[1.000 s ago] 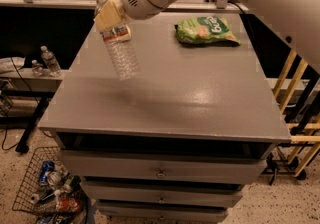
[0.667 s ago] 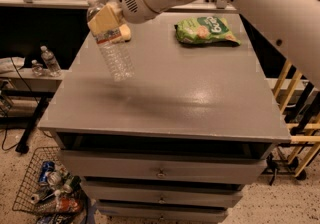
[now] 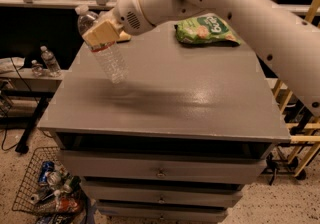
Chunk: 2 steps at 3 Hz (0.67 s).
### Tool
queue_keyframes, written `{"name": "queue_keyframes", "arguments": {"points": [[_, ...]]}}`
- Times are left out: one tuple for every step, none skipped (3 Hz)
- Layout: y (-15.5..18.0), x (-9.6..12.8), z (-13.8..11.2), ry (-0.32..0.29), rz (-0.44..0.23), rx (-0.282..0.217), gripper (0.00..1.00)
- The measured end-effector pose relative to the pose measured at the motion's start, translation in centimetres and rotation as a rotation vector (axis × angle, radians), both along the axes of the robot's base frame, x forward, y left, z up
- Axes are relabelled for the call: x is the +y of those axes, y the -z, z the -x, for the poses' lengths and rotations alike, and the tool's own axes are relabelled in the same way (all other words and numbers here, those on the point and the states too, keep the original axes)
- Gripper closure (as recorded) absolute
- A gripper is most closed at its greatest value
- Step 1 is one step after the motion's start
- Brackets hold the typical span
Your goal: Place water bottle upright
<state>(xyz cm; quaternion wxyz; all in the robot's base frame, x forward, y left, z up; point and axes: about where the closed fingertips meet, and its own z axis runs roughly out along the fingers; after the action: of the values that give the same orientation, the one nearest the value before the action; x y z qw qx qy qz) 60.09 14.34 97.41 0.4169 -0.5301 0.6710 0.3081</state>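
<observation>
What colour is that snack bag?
The snack bag is mostly green, in the camera view. The gripper holds the water bottle over the table.

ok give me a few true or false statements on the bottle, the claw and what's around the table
1. The claw grips the water bottle near its label band. True.
2. The water bottle stands upright on the table. False: it is tilted in the claw over the table's left part, with the cap leaning left.
3. A green snack bag lies on the far side of the table. True.
4. The wire basket sits on the table top. False: it is on the floor beside the drawers, with cans in it.
</observation>
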Motion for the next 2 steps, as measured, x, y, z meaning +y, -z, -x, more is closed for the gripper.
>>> {"name": "queue_keyframes", "arguments": {"points": [[0.19, 0.76, 0.06, -0.077, -0.026, -0.153, 1.0], [0.0, 1.34, 0.42, -0.131, -0.014, -0.245, 1.0]]}}
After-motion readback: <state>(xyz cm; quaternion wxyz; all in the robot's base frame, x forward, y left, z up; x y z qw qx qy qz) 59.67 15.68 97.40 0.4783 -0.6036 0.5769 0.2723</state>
